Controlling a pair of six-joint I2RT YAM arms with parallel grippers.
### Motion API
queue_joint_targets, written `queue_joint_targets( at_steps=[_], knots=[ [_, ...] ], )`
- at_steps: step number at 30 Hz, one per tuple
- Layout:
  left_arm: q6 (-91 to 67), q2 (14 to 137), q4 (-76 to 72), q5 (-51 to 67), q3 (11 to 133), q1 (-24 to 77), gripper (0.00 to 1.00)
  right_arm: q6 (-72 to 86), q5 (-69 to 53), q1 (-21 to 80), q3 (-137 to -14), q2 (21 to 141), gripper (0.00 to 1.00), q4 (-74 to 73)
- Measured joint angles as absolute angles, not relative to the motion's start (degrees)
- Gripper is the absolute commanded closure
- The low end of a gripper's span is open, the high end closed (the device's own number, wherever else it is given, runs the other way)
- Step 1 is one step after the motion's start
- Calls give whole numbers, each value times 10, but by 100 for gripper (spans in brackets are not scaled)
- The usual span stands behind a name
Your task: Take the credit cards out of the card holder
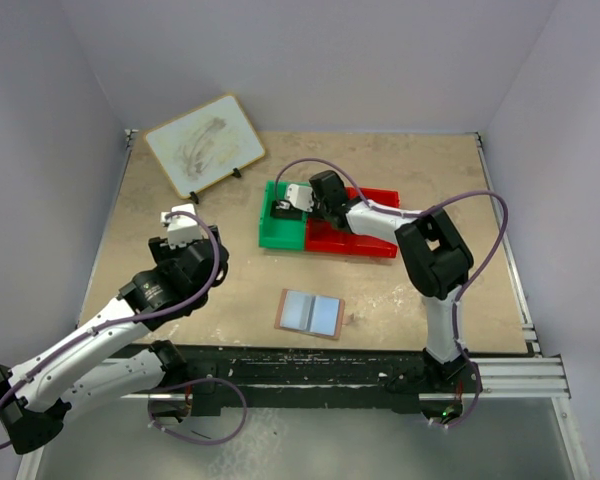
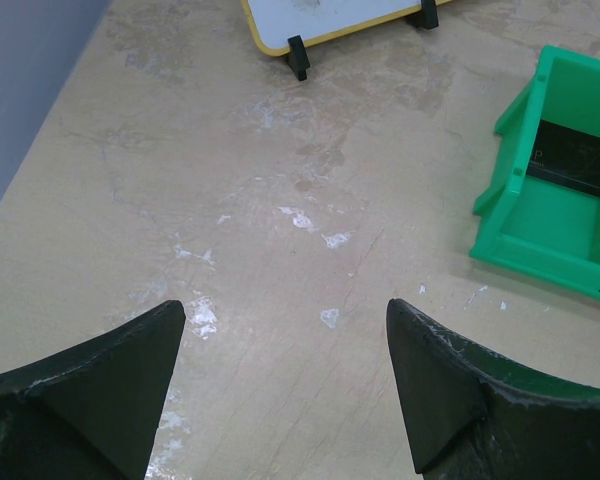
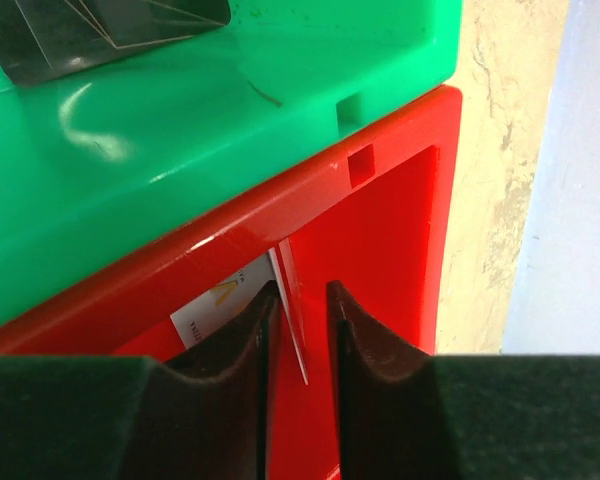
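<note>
Green bin (image 1: 280, 238): upper centre of the top view, with one dark card (image 2: 570, 160) lying flat on its floor.
Red bin (image 1: 365, 245): touches the green bin's right side and holds a white card (image 3: 215, 305) with a yellow mark, standing on edge.
Right gripper (image 3: 302, 290): reaches into the red bin with its jaws a narrow gap apart. The white card's edge sits between them against the left-of-frame finger, and red shows on its other side.
Card holder (image 1: 310, 313): lies open on the table (image 1: 240, 290) at lower centre of the top view, pale blue panels up, well apart from both grippers.
Left gripper (image 2: 283, 305): jaws spread wide over bare table at left, holding nothing.
</note>
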State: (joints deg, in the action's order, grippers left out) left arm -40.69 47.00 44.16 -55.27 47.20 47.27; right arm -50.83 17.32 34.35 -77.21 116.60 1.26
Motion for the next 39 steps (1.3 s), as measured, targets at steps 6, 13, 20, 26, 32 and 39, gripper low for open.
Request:
queue_joint_targets(
  at_steps=[6,13,20,26,32,39],
  knots=[
    [-407,475,442,-551,472,473,21,-502,170,341,-772,1166,68,11],
    [-406,478,442,-547,472,473,21,-492,170,341,-772,1166,58,8],
    [-406,481,441,-545,472,473,21,-481,163,341,-771,1161,49,5],
    [-406,482,441,-544,472,473,21,-474,155,340,-771,1161,49,5],
    [-406,483,441,-544,472,473,21,-467,155,340,-771,1161,48,4],
    [-403,490,441,-542,472,473,21,-454,147,338,-764,1159,47,3]
  ],
)
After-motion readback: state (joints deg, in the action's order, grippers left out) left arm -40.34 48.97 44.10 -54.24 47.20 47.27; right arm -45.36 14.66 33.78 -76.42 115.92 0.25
